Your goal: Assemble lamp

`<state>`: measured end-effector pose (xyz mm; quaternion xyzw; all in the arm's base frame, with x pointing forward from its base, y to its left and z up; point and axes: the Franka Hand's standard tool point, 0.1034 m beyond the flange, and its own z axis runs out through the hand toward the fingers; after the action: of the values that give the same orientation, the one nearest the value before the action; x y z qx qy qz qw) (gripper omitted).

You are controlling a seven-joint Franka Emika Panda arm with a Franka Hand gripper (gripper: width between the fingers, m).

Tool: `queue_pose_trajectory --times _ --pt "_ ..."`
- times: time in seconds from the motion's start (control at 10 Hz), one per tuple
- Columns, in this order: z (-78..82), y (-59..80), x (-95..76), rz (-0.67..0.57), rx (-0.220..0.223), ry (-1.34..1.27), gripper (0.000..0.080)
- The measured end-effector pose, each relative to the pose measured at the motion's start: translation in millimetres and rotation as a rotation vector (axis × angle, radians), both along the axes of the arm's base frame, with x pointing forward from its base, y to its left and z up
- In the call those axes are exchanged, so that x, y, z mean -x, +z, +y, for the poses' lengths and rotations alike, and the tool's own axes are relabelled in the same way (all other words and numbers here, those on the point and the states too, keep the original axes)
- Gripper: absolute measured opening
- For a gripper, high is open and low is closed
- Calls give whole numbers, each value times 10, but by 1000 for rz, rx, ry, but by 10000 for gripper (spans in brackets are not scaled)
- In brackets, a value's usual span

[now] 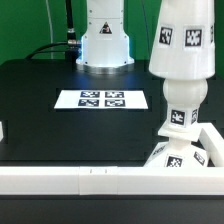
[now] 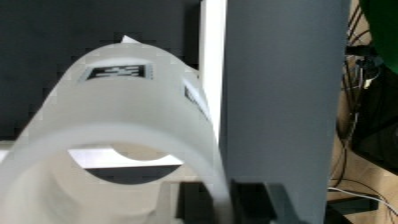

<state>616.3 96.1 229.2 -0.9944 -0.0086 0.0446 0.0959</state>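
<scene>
I read this as the shade (image 1: 182, 40) going onto the lamp: it hangs at the exterior frame's right, over the bulb (image 1: 180, 103) on the base (image 1: 176, 153); next comes lowering it straight. The wrist view alone shows the gripper (image 2: 228, 200), fingers clamping the shade's wall; only the exterior shows the marker board (image 1: 101, 99)

No readable text or numbers; only black-and-white square tags on white tapered plastic shade (image 1: 182, 38), bulb, base, flat white marker board (image 1: 100, 99)
</scene>
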Motion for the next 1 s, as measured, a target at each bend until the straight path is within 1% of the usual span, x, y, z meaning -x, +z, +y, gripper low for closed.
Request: queue_pose_trajectory --times 0.1,0.6,1.0 --pt "-1 -99 -8 2 2 -2 44" --pt "13 -427 -55 -9 8 -9 44" --pt "18 -540 -39 3 10 -9 44"
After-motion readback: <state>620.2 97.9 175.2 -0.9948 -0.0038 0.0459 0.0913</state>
